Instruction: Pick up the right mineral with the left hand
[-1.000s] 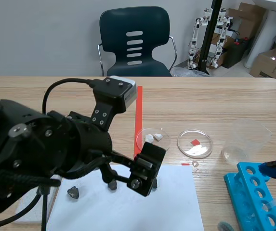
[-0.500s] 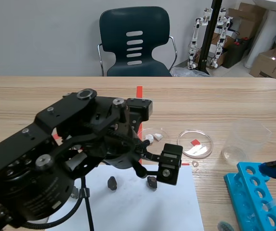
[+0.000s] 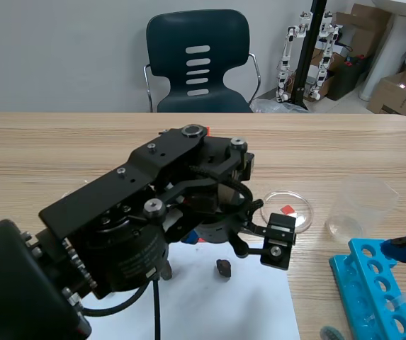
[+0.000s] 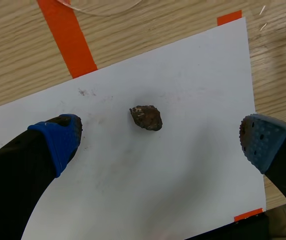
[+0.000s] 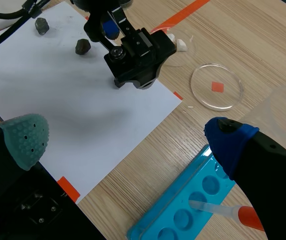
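the wooden counter (image 3: 344,149) holds everything. the big black left arm (image 3: 117,227) leans over it. under the left pincer (image 4: 160,141) lies a sheet of white paper (image 4: 192,175). this pincer is spread wide, one blue pad on each side, and it holds nothing. the right pincer (image 5: 128,140) is spread wide too and holds nothing. under the right pincer, between its fingers, sits a blue rack (image 5: 182,210) with a little dropper (image 5: 222,212) lying in it. a round clear dish (image 5: 216,86) sits farther ahead of that pincer. the right mineral (image 4: 146,117), a small brown lump, lies on the paper between the left pincer's two fingertips. it touches neither of them.
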Robot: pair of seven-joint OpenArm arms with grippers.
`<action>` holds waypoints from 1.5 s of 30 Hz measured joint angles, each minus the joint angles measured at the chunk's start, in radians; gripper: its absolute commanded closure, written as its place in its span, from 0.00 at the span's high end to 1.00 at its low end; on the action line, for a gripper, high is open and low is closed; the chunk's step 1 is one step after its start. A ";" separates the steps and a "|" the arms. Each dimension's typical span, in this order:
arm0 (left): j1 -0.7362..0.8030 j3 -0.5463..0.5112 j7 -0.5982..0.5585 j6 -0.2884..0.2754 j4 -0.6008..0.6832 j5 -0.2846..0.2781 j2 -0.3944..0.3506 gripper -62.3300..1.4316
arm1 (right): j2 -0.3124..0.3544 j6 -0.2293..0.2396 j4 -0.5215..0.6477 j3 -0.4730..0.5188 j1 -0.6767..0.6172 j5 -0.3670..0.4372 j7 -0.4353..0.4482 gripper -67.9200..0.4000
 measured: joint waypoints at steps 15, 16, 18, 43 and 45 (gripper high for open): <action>-0.037 0.054 -0.048 0.000 -0.125 0.000 0.023 1.00 | 0.000 0.000 0.000 0.000 0.000 0.000 0.000 1.00; -0.041 0.054 -0.047 0.001 -0.134 0.000 0.027 1.00 | 0.000 0.000 0.000 0.000 0.000 0.000 0.000 1.00; -0.051 0.054 -0.048 0.000 -0.151 0.000 0.033 1.00 | 0.000 0.000 0.000 0.000 0.000 0.000 0.000 1.00; -0.061 0.054 -0.051 0.000 -0.251 0.000 0.035 1.00 | 0.000 0.000 0.000 0.000 0.000 0.000 0.000 1.00; -0.061 0.054 -0.051 0.000 -0.251 0.000 0.035 1.00 | 0.000 0.000 0.000 0.000 0.000 0.000 0.000 1.00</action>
